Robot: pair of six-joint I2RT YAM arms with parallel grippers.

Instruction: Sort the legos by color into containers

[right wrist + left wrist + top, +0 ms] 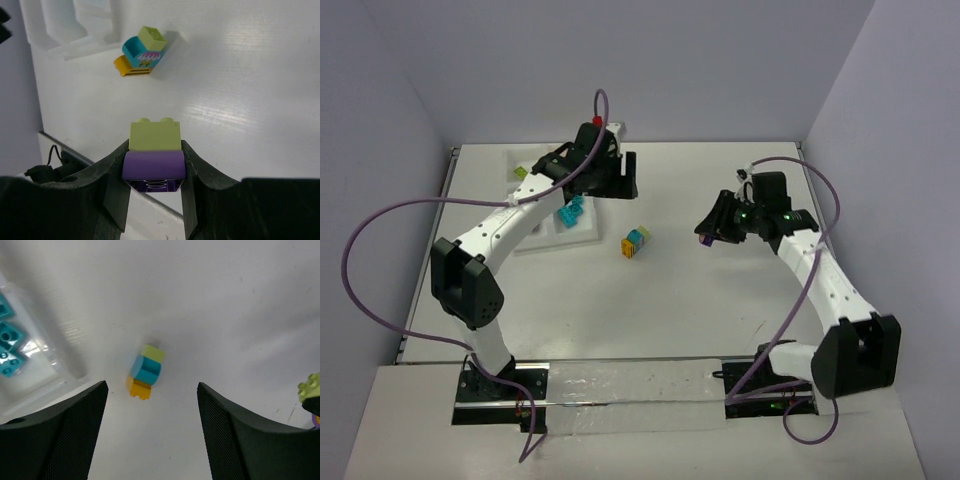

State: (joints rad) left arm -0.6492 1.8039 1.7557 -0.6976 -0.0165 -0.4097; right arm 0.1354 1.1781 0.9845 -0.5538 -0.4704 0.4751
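lego clump (154, 150), lime-on-purple, pinched in right gripper (154, 162); left gripper (151, 388) wide, empty.

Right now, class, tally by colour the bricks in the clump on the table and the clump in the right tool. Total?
Lime green: 2, one in the table clump, one in the held clump
Teal: 1
Orange: 1
Purple: 1, in the right tool
Total: 5

Teal bricks (11, 335) lie in the tray (586, 231), a lime-teal-orange clump (636, 242) beside it, lime-purple pair (154, 145) in right claw (154, 172)
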